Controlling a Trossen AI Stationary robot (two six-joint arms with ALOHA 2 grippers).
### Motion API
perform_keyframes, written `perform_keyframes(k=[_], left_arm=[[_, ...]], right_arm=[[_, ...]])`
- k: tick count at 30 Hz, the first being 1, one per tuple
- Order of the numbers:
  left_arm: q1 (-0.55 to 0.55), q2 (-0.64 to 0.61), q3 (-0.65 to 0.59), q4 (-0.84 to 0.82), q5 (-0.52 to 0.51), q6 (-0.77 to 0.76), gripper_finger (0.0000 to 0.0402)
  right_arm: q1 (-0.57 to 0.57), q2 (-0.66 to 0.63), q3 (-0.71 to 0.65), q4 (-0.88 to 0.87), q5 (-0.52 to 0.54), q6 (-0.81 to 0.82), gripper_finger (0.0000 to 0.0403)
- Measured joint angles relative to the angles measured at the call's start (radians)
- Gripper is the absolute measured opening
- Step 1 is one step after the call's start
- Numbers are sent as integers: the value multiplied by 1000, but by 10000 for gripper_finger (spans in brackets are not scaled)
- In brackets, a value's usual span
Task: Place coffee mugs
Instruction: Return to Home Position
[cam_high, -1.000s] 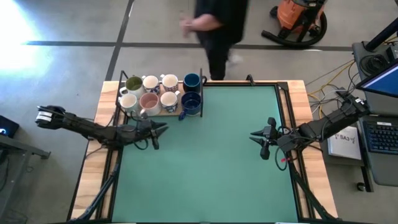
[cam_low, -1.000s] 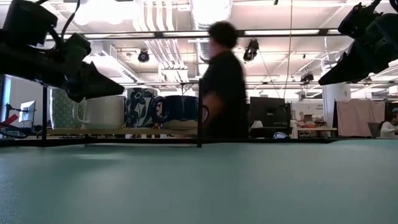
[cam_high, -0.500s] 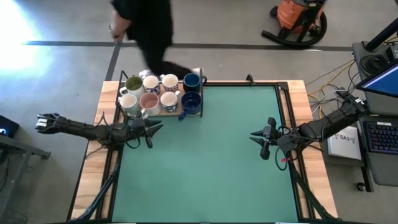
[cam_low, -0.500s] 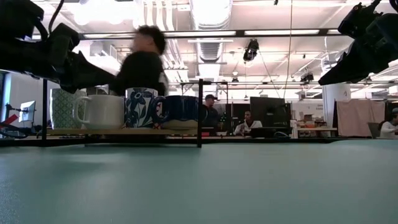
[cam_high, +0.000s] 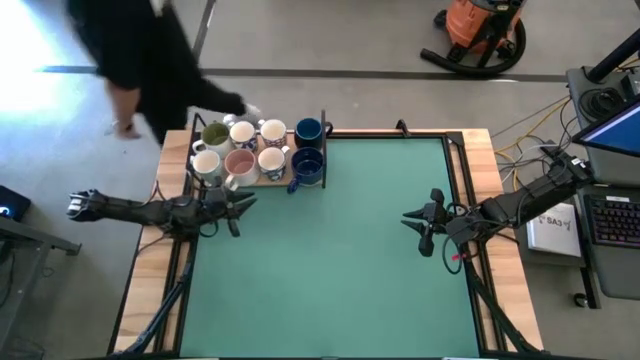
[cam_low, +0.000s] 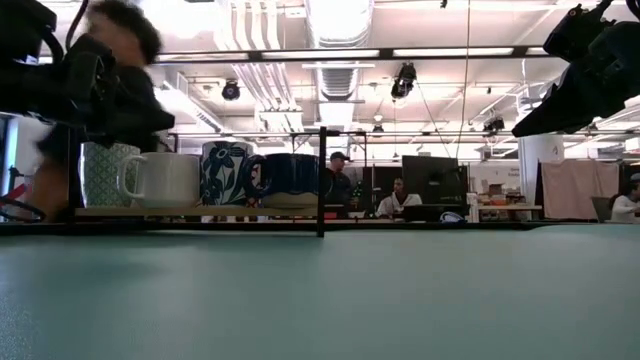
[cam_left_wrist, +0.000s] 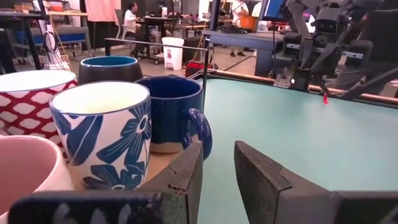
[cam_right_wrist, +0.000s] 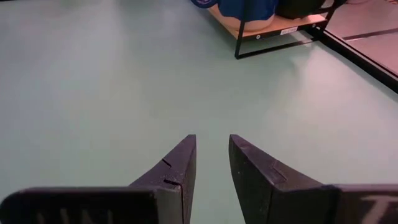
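- High view: mugs (cam_high: 241, 163) clustered on shelf (cam_high: 262, 181), just ahead of left hand (cam_high: 248, 201).
- Left hand released, fingers narrowly parted, empty, over bench (cam_high: 340, 270).
- Right hand (cam_high: 410, 218) released, empty, mugs well apart from it.

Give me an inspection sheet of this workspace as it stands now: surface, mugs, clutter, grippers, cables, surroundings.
Surface: green mat on a wood-edged table, bearing only the shelf.
Job's things: eight coffee mugs upright in two rows on the wooden shelf at the mat's far left corner; the two navy ones at the right end.
Clutter: nothing seen.
Grippers: left gripper just in front of the shelf, jaws slightly parted, empty; right gripper over the mat's right side, jaws slightly parted, empty.
Cables: loose cables on the floor right of the table.
Surroundings: a person passing the far left corner; orange vacuum; keyboard.
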Motion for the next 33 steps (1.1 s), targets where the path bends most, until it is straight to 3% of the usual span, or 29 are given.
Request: perform_keyframes(k=[10,33], left_arm=[[0,-92,0,-25,1,21,76],[0,-36,7,-35,-3,26,76]], right_arm=[[0,0,0,0,0,0,86],[0,0,0,0,0,0,86]])
